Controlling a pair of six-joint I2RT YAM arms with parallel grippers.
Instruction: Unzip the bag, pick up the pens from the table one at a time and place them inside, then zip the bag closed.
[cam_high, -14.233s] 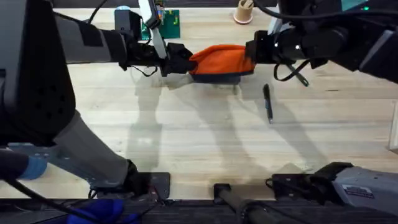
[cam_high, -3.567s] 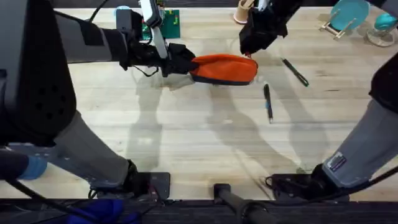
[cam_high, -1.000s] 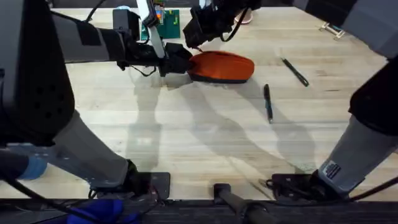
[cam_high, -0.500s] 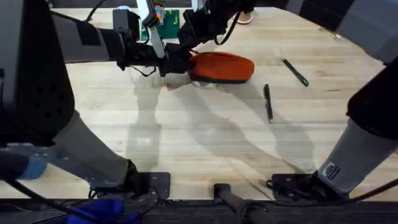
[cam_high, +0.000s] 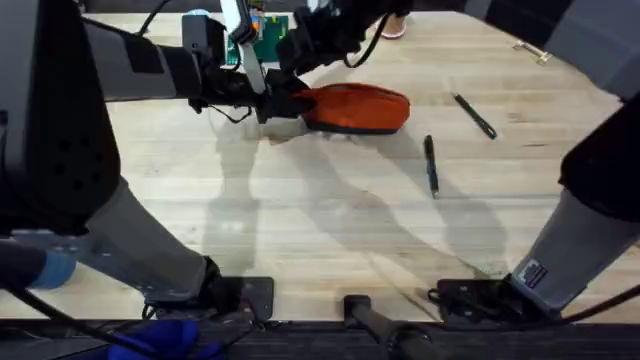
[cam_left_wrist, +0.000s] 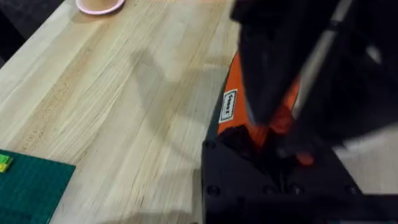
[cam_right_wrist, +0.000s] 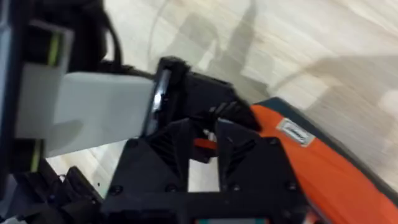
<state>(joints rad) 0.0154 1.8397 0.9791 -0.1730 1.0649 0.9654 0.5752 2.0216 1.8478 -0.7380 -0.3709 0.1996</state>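
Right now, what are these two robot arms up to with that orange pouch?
Both arms meet at one end of the orange bag on the table. The left gripper clamps that end to steady it, while the right gripper has reached across to the same end, where the zipper sits. Whether the zipper is open cannot be told. The two pens lie on the wood beside the bag, not yet picked up.

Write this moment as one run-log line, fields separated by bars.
phase: unzipping | left tool: holds bag end | right tool: at same end | pens: on table
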